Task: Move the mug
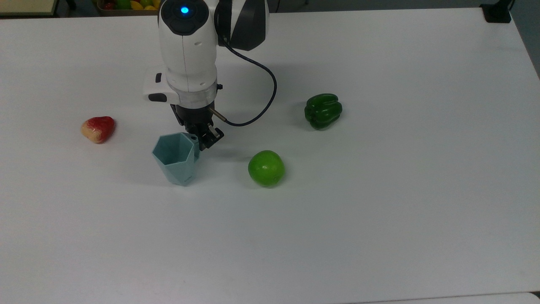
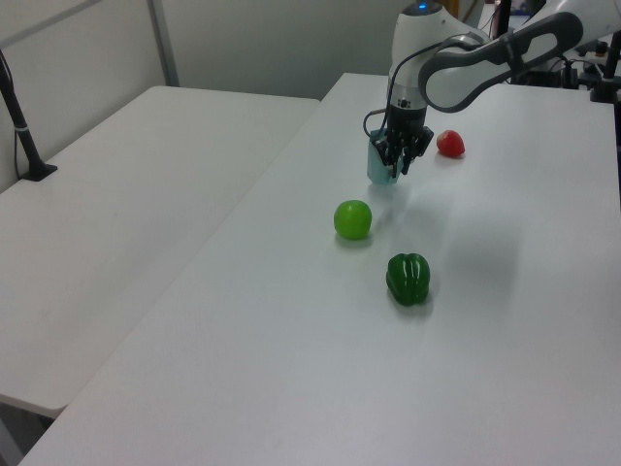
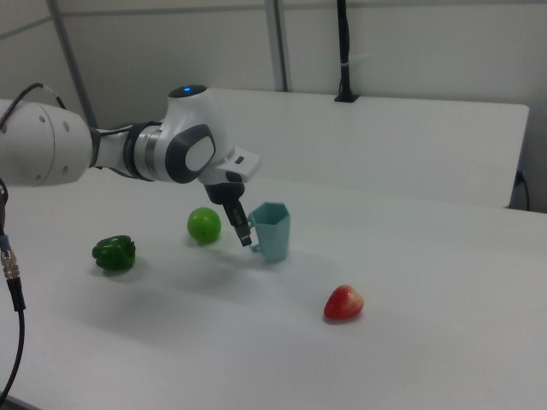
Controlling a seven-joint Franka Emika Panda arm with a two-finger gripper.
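One mug (image 1: 176, 159) pinched at its handle by the hand (image 1: 201, 137).
Apple (image 1: 266, 168) near, pepper (image 1: 322, 110) farther; mug seemingly held upright just above the worktop (image 1: 379, 190).

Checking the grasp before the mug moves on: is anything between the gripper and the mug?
Nothing visible. The gripper is at the mug handle side, apparently holding it; the green apple sits apart, toward the top view's right.

Hand (image 2: 396, 161) clamped on mug (image 2: 379, 164); green apple (image 2: 352, 219) near, pepper (image 2: 408, 279) beyond.
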